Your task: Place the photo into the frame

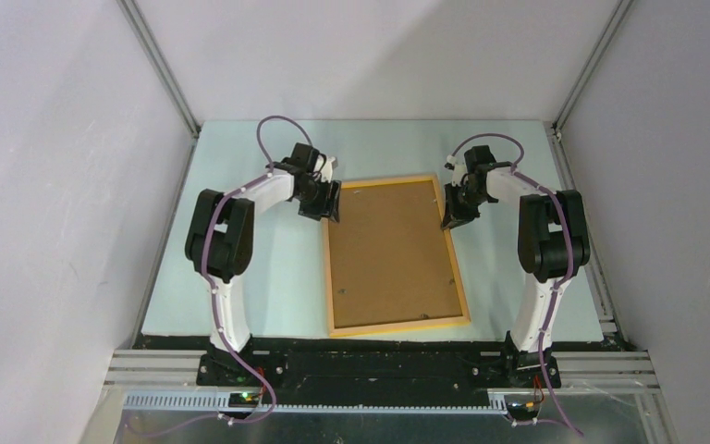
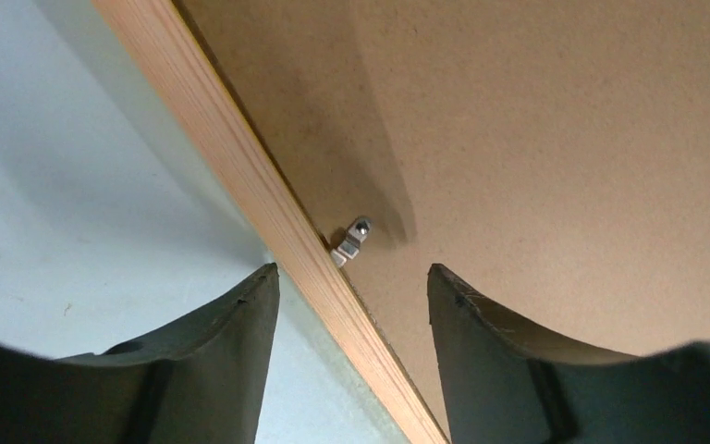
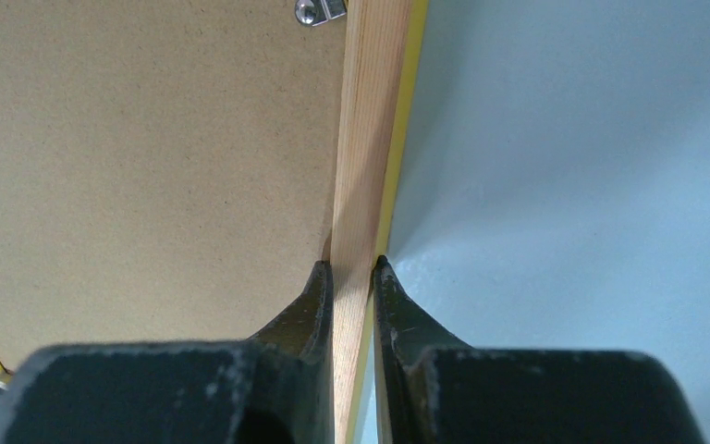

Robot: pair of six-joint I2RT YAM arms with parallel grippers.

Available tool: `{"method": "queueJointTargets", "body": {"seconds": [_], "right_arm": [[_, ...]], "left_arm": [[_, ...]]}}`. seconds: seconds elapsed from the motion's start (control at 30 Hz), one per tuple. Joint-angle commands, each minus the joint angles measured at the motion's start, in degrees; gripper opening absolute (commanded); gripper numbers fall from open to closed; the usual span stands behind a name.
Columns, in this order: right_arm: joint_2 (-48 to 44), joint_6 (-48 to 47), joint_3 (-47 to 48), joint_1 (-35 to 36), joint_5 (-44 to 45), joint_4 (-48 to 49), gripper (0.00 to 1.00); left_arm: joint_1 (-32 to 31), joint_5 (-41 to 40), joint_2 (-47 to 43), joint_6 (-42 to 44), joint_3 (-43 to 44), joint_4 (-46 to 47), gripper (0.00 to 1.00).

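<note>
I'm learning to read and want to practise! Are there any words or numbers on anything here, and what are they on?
None: no word, number or sign shows in any view.
The frame is plain wood, the brown backing board is blank, and the table carries no writing.

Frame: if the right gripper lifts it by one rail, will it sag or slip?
Probably stiff: the frame is wood rails around a flat board. Likely light, being thin. Pinched on one rail by the right gripper, it may pivot or slip.
</note>
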Motion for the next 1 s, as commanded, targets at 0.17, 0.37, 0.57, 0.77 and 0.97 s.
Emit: {"method": "queueJointTargets", "body": {"seconds": [0.17, 0.37, 0.57, 0.77, 0.97], "right_arm": [[0.0, 4.5, -2.0, -2.1, -1.8, 0.7, 0.00], [-0.9, 8.2, -3.5, -3.3, -2.1, 3.4, 0.00], [-0.8, 10.8, -4.2, -4.7, -1.0, 5.0, 0.00], [-0.7, 12.8, -5.8, -7.8, -1.2, 6.3, 0.00], [-1.2, 13.3, -6.6, -10.7, -2.1, 6.9, 0.00]], "left_arm": [[1.8, 6.8, -8.8, 3.6, -5.8, 0.0, 0.73], [1.7, 7.7, -12.2, 7.0, -9.9, -1.5, 0.74], [0.3, 8.7, -14.4, 10.4, -13.8, -3.6, 0.74], [-2.7, 8.8, -15.7, 11.9, -17.2, -4.1, 0.75], [-5.3, 8.8, -15.0, 12.7, -17.3, -5.2, 0.75]]}}
